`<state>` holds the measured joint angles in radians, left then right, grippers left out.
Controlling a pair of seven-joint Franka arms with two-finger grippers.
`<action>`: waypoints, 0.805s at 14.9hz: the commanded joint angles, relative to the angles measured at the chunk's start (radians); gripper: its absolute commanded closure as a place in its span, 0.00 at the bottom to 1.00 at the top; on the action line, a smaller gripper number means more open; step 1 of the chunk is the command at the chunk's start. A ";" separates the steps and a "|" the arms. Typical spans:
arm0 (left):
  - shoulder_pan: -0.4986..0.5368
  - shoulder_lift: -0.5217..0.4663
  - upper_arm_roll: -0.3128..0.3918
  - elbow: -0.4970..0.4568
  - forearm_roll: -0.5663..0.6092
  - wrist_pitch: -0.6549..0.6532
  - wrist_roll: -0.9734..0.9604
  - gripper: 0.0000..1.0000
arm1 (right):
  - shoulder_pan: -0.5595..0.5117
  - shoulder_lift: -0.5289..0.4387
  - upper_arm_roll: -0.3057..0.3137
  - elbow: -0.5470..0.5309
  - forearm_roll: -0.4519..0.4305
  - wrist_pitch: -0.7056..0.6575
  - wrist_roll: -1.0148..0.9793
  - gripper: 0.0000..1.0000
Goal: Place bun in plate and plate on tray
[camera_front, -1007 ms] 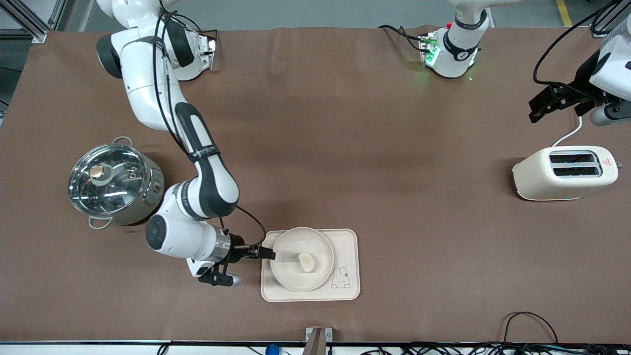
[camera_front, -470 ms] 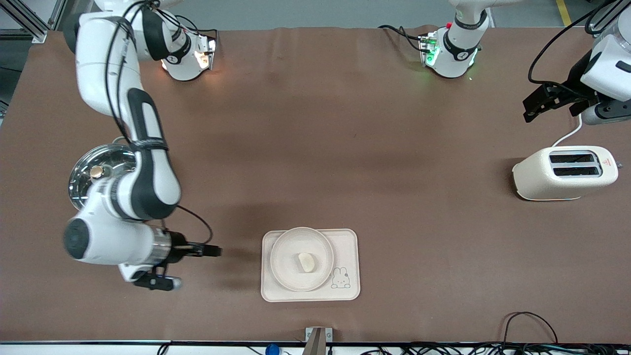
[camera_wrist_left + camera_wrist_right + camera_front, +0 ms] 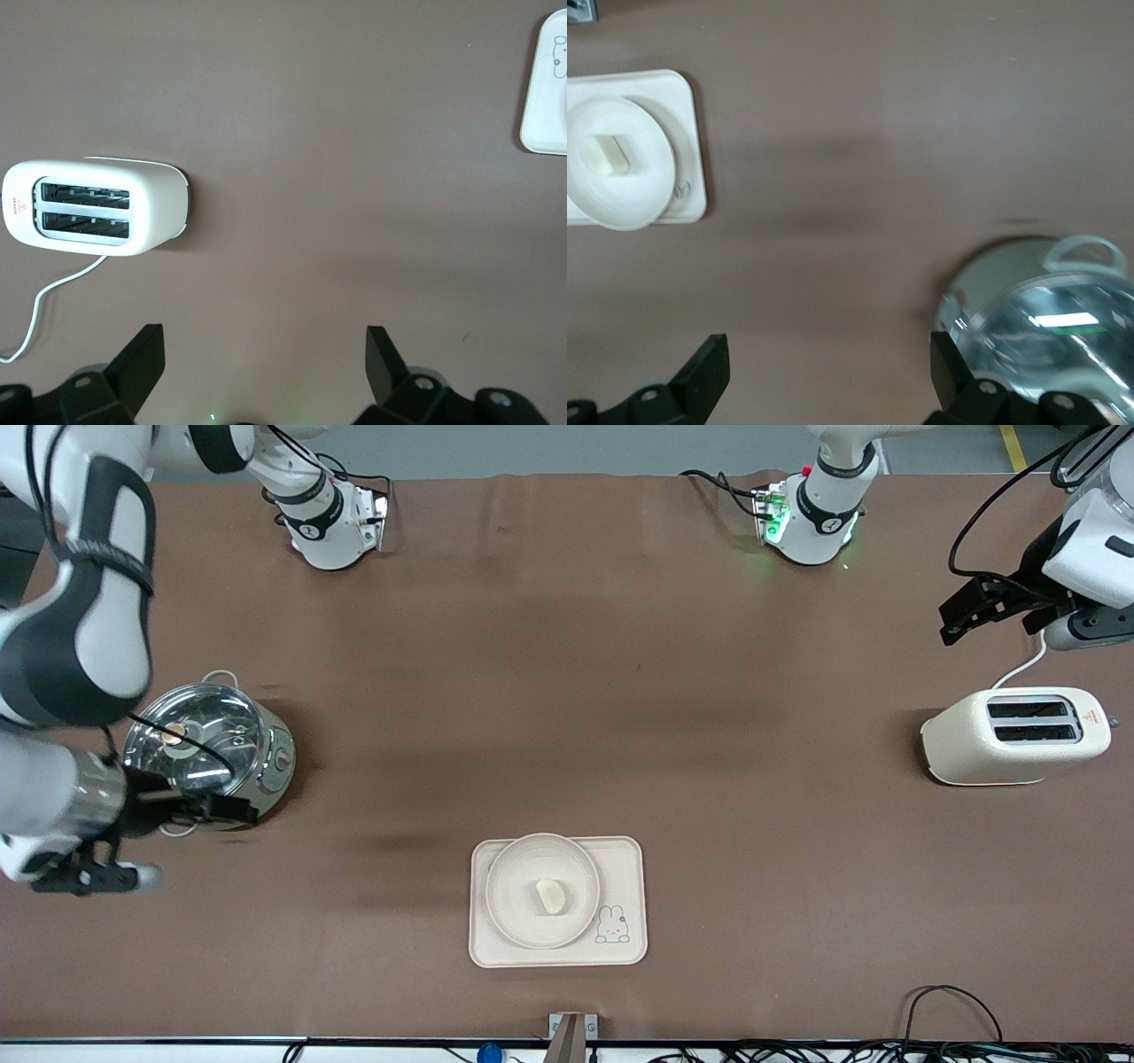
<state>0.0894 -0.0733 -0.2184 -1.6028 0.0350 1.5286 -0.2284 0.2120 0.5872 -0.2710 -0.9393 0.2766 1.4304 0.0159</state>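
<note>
The bun (image 3: 550,895) lies in the round plate (image 3: 505,868), and the plate stands on the tray (image 3: 622,865) with the bunny drawing, near the front edge of the table. The right wrist view also shows the bun (image 3: 613,152), the plate (image 3: 602,208) and the tray (image 3: 689,124). My right gripper (image 3: 237,810) is open and empty, up in the air beside the steel pot and well away from the tray; it also shows in its wrist view (image 3: 828,372). My left gripper (image 3: 961,615) is open and empty, waiting over the table by the toaster; it also shows in its wrist view (image 3: 266,363).
A steel pot with a glass lid (image 3: 205,748) stands toward the right arm's end of the table and shows in the right wrist view (image 3: 1045,328). A cream toaster (image 3: 1014,735) with a white cord stands toward the left arm's end and shows in the left wrist view (image 3: 97,208).
My right gripper has drawn back from the plate's rim toward the right arm's end of the table, ending beside the pot. The plate, bun and tray stayed put. The left arm has barely shifted.
</note>
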 commanded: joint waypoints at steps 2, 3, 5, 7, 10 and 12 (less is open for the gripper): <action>0.001 -0.003 0.001 0.015 -0.009 0.002 0.020 0.00 | 0.001 -0.261 0.024 -0.278 -0.129 0.019 -0.011 0.00; 0.001 0.006 0.001 0.029 -0.007 0.001 0.015 0.00 | -0.029 -0.306 0.053 -0.324 -0.151 0.025 -0.014 0.00; 0.001 0.017 0.001 0.046 -0.006 -0.004 0.015 0.00 | -0.103 -0.366 0.154 -0.354 -0.230 0.022 -0.016 0.00; -0.002 0.020 0.001 0.049 -0.004 -0.007 0.017 0.00 | -0.166 -0.418 0.231 -0.387 -0.289 0.016 -0.025 0.00; -0.004 0.030 0.001 0.060 -0.009 -0.007 0.020 0.00 | -0.249 -0.487 0.286 -0.484 -0.316 0.053 -0.031 0.00; -0.005 0.030 -0.001 0.060 -0.009 -0.015 0.020 0.00 | -0.269 -0.559 0.288 -0.583 -0.316 0.126 -0.072 0.00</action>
<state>0.0882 -0.0580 -0.2185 -1.5738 0.0350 1.5306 -0.2283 -0.0123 0.1361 -0.0135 -1.3651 -0.0207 1.4765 -0.0175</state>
